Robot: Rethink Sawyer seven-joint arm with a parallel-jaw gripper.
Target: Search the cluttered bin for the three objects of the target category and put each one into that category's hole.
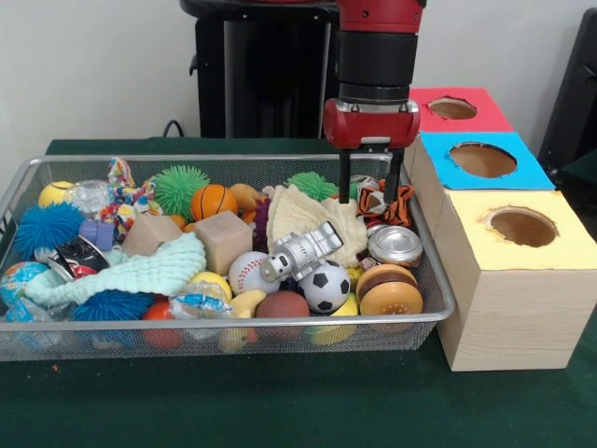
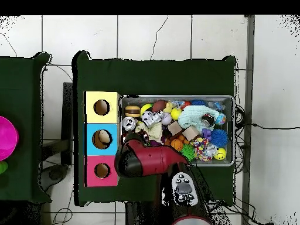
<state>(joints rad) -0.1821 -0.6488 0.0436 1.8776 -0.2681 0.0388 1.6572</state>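
From above the arm (image 2: 146,161) hides the gripper and the bin's corner beside the boxes. The bench (image 1: 280,411) has a dark green cover, with a pale wall behind it. The gripper (image 1: 371,175) hangs over the far right end of the bin (image 1: 434,308), fingers apart and empty, right above the tiger toy (image 1: 396,203), not touching it. The yellow curved toy (image 1: 247,301) lies near the front rim, well apart
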